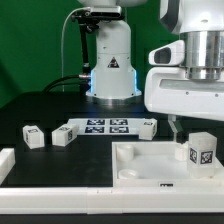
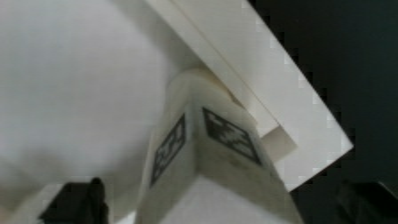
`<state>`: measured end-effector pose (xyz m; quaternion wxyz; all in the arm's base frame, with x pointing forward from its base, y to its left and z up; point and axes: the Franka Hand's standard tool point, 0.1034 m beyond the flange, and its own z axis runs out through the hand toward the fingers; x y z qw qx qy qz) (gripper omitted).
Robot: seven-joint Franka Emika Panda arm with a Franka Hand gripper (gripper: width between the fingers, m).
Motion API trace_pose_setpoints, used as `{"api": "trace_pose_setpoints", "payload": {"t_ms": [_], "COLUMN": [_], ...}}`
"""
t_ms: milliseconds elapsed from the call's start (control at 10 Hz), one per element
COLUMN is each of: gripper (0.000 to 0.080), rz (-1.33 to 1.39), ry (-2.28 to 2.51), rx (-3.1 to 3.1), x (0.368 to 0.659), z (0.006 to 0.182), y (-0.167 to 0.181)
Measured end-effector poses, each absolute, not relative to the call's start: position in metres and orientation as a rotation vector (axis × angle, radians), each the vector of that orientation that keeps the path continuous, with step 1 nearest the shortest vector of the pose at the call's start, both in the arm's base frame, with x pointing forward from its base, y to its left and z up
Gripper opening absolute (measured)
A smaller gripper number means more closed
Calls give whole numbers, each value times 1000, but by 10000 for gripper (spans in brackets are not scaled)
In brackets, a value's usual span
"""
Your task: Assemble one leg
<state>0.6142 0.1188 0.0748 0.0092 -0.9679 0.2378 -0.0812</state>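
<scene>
A leg, a small white block with black-and-white tags, stands on the right corner of the large white panel. My gripper hangs right over it, and one thin finger shows beside it on the exterior view's left. In the wrist view the leg fills the space between my fingers. A dark finger stands a little apart from its side, and the other finger is not clearly seen. The gripper looks open around the leg. The panel's raised edge runs past it.
Three more legs lie on the black table: two on the exterior view's left and one near the middle. The marker board lies between them. A white frame piece sits at the left edge. The arm's base stands behind.
</scene>
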Motion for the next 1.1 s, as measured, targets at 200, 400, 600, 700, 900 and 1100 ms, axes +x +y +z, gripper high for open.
{"api": "trace_pose_setpoints", "payload": {"t_ms": [200, 400, 600, 700, 900, 1100], "gripper": [649, 649, 649, 649, 555, 421], "rz": [-261, -267, -280, -315, -314, -314], "ry": [502, 241, -164, -297, -251, -251], "rx": [-3091, -3138, -3182, -3184, -3185, -3185], "x": [614, 613, 615, 617, 616, 616], "z": [75, 79, 81, 82, 81, 80], "y": [120, 123, 121, 120, 119, 119]}}
